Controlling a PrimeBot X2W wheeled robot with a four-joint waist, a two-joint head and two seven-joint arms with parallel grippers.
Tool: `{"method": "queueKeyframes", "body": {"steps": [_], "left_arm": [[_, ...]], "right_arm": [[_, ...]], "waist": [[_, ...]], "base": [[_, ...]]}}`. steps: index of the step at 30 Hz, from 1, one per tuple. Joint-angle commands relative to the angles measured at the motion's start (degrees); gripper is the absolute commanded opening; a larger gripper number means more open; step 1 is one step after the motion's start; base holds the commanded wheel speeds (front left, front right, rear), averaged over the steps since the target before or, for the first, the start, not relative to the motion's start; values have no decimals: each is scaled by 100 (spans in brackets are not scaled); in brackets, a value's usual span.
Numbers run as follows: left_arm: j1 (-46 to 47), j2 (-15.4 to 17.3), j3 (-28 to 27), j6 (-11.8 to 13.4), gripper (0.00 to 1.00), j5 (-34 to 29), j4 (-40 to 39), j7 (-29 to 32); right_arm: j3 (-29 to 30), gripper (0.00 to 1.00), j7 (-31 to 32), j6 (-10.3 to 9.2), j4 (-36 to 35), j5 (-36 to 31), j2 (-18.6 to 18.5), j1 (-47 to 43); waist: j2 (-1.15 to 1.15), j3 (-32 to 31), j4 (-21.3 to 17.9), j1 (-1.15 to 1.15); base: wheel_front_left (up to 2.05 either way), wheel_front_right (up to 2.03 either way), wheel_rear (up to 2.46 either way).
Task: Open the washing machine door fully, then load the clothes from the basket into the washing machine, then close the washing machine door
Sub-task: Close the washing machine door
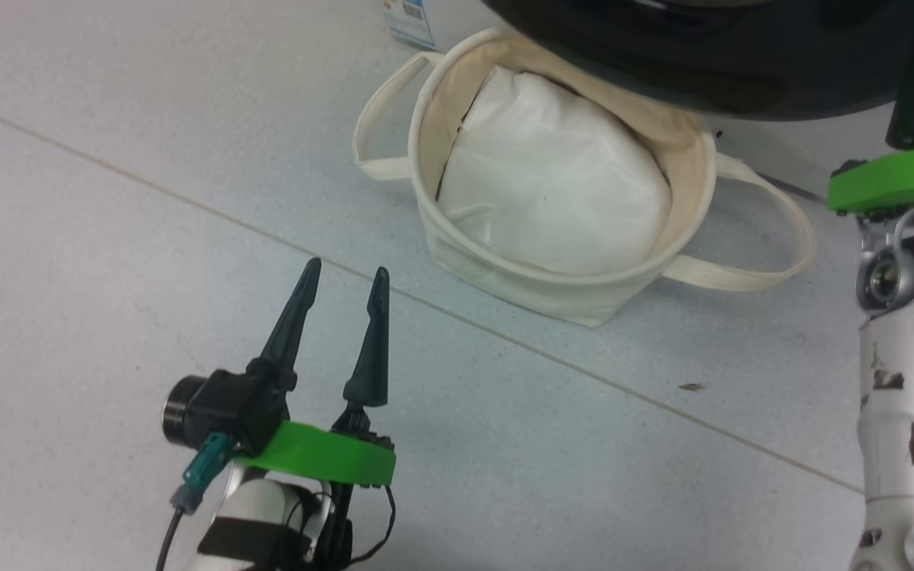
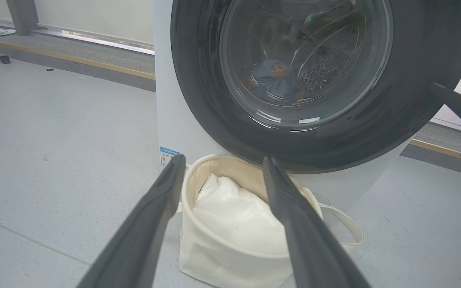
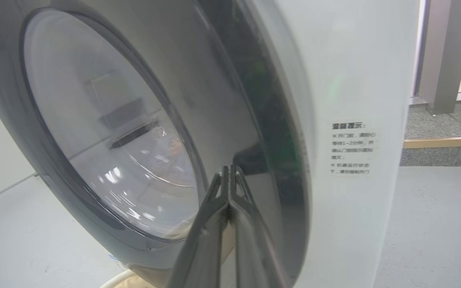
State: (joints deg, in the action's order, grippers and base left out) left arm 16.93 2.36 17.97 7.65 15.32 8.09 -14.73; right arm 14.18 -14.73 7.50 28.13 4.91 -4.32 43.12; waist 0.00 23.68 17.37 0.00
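The door (image 2: 374,132) lies against the front of the machine (image 2: 174,120), or very nearly so. Whether it has latched cannot be told. Behind its glass, low in the drum, sit the clothes (image 2: 272,78), a blue heap with an orange-brown bear showing. Directly below the door, on the floor, stands the basket (image 1: 536,297), holding a white bundle (image 1: 560,190). No blue fabric shows in it.

The right pincer (image 3: 230,170) has its fingers pressed together on nothing. Their tips are at the door's black rim, on its front face between the glass and the outer edge. Its long axis points straight into the rim, so the door lies dead ahead of it and the machine just behind that.

The left pincer (image 1: 347,268) has its fingers apart and empty. It hangs over the floor, below and well out in front of the door, aimed towards the basket and the door's lower rim.

With the load inside, this looks like the closing step. The right arm is by far the nearer to the door. A push along its own axis, square into the rim, is likely what is needed. The risk is closed tips sliding off the glossy curve.
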Motion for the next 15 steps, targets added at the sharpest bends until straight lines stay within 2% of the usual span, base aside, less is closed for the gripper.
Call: {"method": "queueKeyframes", "body": {"steps": [1,8,15], "left_arm": [[175,52,-115,50,100,56,-192,-27],[259,52,84,144,100,182,-179,-27],[354,52,177,218,100,242,-168,-27]], "right_arm": [[-36,0,-27,-1,-73,-85,53,347],[393,0,-27,-1,83,-351,-110,924],[887,0,-27,-1,61,-504,-70,1334]], "waist": [[0,96,57,0],[0,354,186,0],[0,487,220,0]], "base": [[0,0,0],[0,0,0],[0,0,0]]}}
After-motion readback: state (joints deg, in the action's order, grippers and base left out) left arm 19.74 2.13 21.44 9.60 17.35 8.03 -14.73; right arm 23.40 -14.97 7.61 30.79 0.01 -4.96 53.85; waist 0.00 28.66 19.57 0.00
